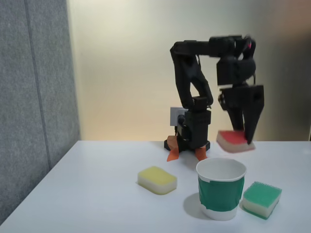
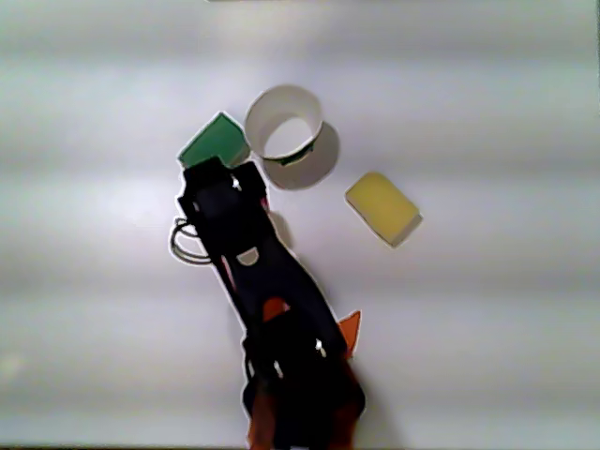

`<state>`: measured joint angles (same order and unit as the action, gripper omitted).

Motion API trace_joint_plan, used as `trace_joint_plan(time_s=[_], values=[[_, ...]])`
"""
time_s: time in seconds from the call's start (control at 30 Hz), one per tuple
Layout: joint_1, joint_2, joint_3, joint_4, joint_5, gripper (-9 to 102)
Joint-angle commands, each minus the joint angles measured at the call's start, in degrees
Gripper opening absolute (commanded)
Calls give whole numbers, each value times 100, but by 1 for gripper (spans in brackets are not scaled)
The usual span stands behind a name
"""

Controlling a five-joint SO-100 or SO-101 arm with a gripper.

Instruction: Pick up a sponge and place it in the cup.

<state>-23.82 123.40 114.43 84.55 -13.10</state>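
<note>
- Fixed view: the black arm stands at the back of the white desk, on a base with orange clamps at its foot.
- Its upper links fold over to the right of this view, and the gripper hangs pointing downward, clear of the desk.
- The gripper is clenched on the sponge, whose red-pink top and pale underside show just left of the dark fingertips; the sponge is lifted in the air and slightly tilted.
- The sponge hangs above and behind the cup, a little to the right of the cup's centre, apart from the rim.
- The cup stands upright on the desk near the front, white with a dark green band and an open mouth.
- A green-topped sponge lies just to the right of the cup, close to its base; a yellow sponge lies to the left, apart from it.
- Other view, from above: the arm reaches from the bottom edge up toward the cup, whose round opening shows white inside.
- The arm's head covers the gripper, so the grip cannot be told here.
- The green-topped sponge sits just left of the cup, partly under the arm's head; the yellow sponge lies to the right, apart.
- A thin cable loop shows at the arm's left side.
</note>
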Motion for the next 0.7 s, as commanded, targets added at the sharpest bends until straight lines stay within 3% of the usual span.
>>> trace_joint_plan(time_s=[0.0,0.33,0.5,0.67], values=[[149,-255,-1072,404,-229,0],[879,-1459,-3577,1450,-721,0],[1248,-1951,-4403,1424,-949,0],[1485,-1767,-4061,905,-1020,0]])
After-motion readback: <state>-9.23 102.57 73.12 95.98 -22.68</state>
